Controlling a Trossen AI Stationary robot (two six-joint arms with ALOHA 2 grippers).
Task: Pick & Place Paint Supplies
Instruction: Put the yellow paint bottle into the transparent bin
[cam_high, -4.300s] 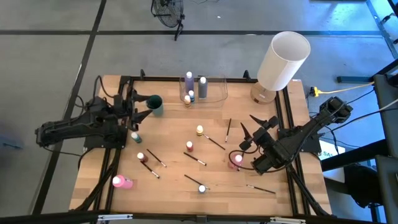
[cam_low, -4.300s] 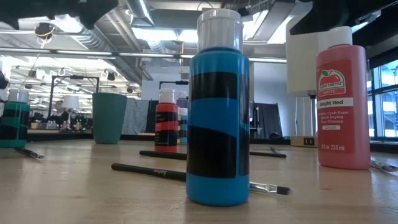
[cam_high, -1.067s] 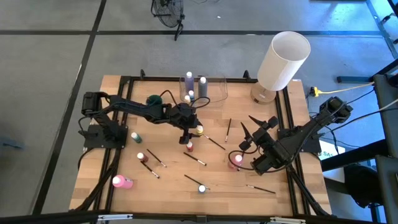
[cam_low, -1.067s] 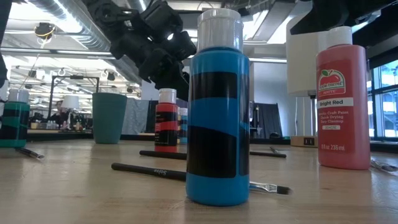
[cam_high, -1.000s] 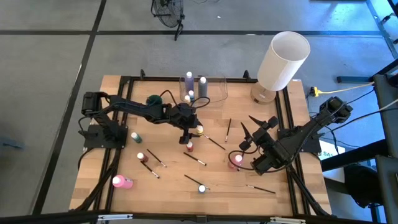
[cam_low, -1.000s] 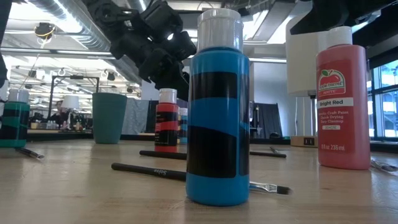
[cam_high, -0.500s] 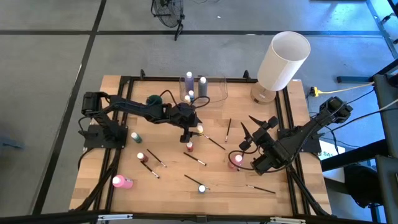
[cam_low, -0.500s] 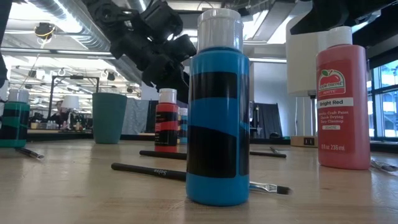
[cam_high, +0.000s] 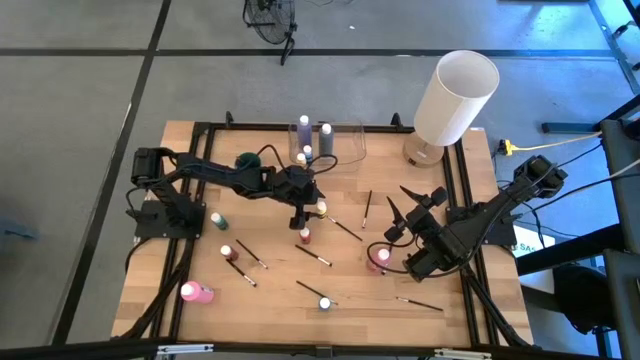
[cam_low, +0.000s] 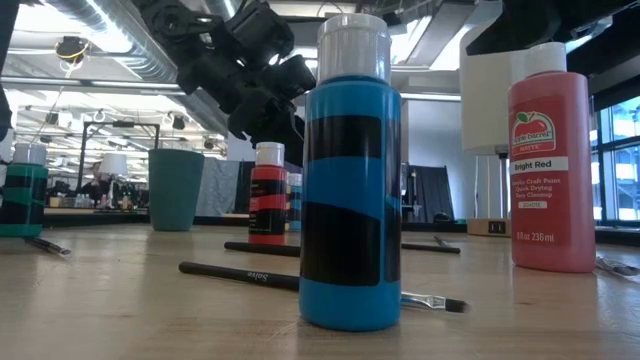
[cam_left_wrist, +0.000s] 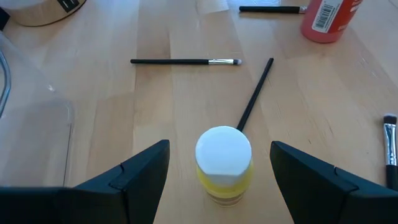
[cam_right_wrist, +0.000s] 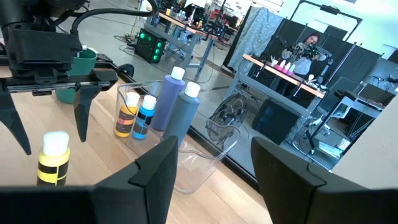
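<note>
My left gripper (cam_left_wrist: 219, 149) is open and points down over a small yellow paint bottle with a white cap (cam_left_wrist: 224, 167). One finger is on each side of the cap, clear of it. In the high view the left gripper (cam_high: 300, 207) is at mid-table beside the yellow bottle (cam_high: 321, 209), which stands upright on the wood. My right gripper (cam_high: 402, 201) waits open above the table's right part, near a pink-red bottle (cam_high: 380, 258). More bottles (cam_high: 305, 236) and thin dark brushes (cam_high: 347, 230) lie scattered about.
A clear container (cam_high: 345, 150) at the far edge holds lilac (cam_right_wrist: 168, 99), grey (cam_right_wrist: 184, 115) and two small bottles. A teal cup (cam_high: 248, 168) stands left of it and a large white cylinder (cam_high: 455, 95) at the far right corner. A blue bottle (cam_low: 350, 190) stands near the low camera.
In the last second nothing has visibly changed. About four seconds ago the left arm was folded at the table's left side. Since then it has reached toward the table's middle and stands over the yellow bottle.
</note>
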